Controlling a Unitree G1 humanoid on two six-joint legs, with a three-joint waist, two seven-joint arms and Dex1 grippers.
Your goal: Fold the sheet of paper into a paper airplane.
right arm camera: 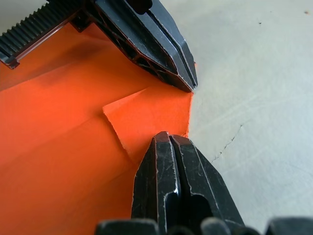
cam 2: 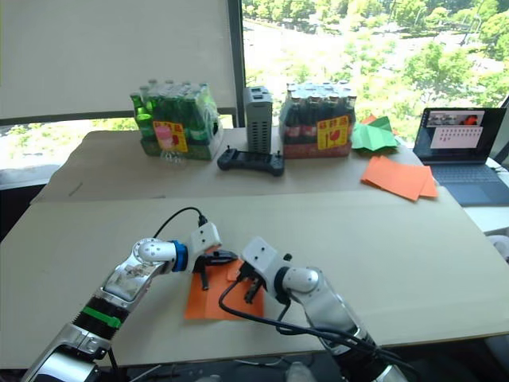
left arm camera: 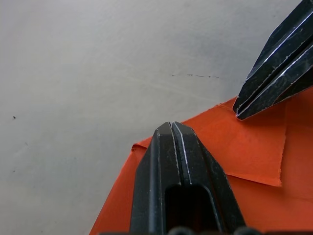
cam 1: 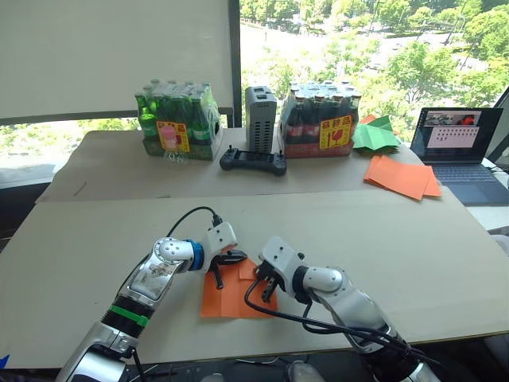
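Sheet of paper (cam 1: 231, 298) lies flat on worktop (cam 1: 398, 247), one small corner flap folded, both grippers' fingers pressed together on it; most folds left.

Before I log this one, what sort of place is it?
Probably an office or lab set up for a demo, high up: a table beside large windows overlooking treetops, an open laptop, shrink-wrapped bottle packs and spare orange sheets.
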